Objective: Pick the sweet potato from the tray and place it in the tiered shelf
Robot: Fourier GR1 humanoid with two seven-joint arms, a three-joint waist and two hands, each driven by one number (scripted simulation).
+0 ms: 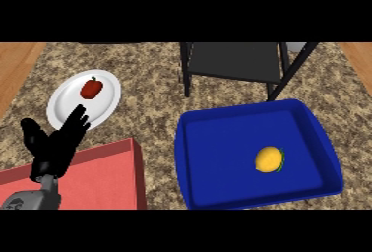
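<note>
The sweet potato (269, 159) lay untouched in the blue tray (240, 194); the left hand (54, 139) was held open and empty, so a grasp from above was best advised.

1 blue tray (190, 162) w/ 1 yellow-orange veg (268, 159); 1 white plate (64, 101) w/ 1 red pepper (91, 88); 1 black shelf (232, 61); 1 red bin (102, 177); 1 robot hand (54, 142).

Blue tray (190, 162), yellow-orange sweet potato (268, 158), speckled brown counter (152, 113), white plate (69, 101), red pepper (91, 88)

Red pepper (91, 88) on white plate (67, 107), red bin (109, 172), speckled counter (152, 98)
</note>
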